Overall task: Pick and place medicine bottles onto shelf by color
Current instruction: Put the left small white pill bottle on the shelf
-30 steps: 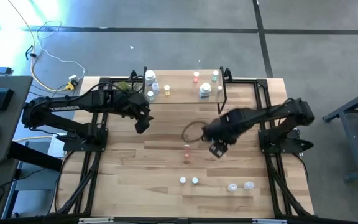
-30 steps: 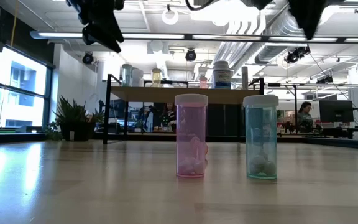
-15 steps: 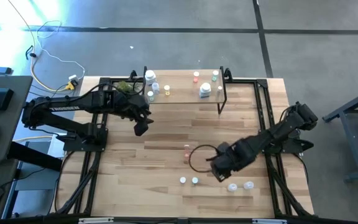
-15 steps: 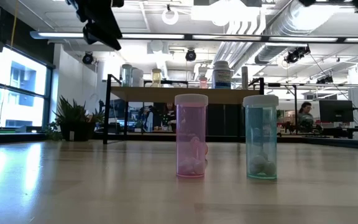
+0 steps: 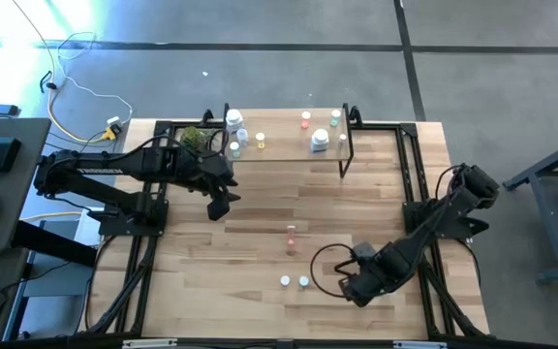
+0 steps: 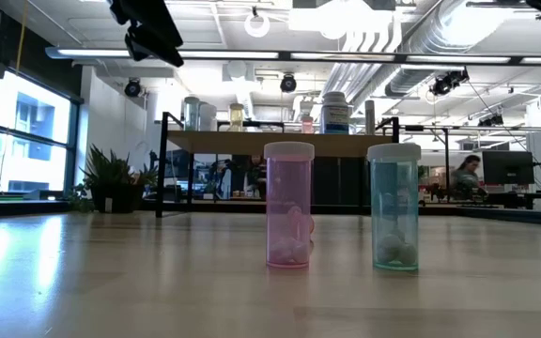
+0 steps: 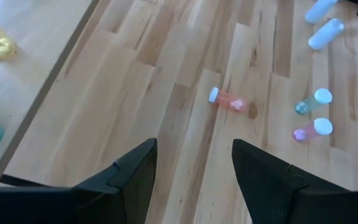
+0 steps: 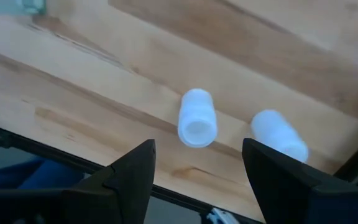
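Wooden counter [image 5: 260, 213] seen from above, with two dark robot arms reaching over it. A low light-wood shelf [image 5: 284, 134] on thin black legs is set at the far edge, and several small bottles are already placed on it, among them a larger white one [image 5: 320, 141], a pink-red one [image 5: 305, 119] and a yellow one [image 5: 260, 142].

The right gripper [image 5: 356, 288] is lowered over the near right part of the counter. Its jaws are about half open and hold nothing. In the right wrist view two white bottles [image 8: 196, 117] are seen, one between the fingers [image 8: 129, 180] and one beyond the right finger, standing just beside each other close to the counter's edge.

The left gripper [image 5: 217, 206] is held above the counter in front of the shelf's left end. Its jaws are also half open and empty.

A pink-red bottle [image 5: 290, 233] is seen near the middle of the counter. Nearer the front edge, a pink bottle [image 6: 289, 205] and a green bottle [image 6: 394, 207] stand upright side by side, apart from each other, each with a white cap.
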Controlling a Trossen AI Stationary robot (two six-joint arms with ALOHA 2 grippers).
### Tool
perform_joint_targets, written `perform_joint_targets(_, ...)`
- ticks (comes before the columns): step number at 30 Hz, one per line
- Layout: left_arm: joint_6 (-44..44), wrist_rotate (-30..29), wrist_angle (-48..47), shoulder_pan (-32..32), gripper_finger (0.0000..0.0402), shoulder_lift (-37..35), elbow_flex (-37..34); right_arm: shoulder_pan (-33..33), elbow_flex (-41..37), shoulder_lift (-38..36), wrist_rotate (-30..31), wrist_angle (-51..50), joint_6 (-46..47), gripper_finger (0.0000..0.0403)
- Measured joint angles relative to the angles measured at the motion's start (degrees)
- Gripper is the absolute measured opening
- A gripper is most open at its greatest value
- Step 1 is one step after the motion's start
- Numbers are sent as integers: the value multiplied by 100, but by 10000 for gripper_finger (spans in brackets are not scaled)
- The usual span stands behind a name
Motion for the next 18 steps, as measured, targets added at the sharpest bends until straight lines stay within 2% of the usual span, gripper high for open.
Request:
perform_joint_targets(8, -40, -2, -2, -45, 200, 4, 0, 264, -572, 2, -2, 712, 635, 232)
perform_joint_targets(18, -58, -2, -2, -43, 200, 4, 2, 287, -937, 17, 55, 1098, 686, 232)
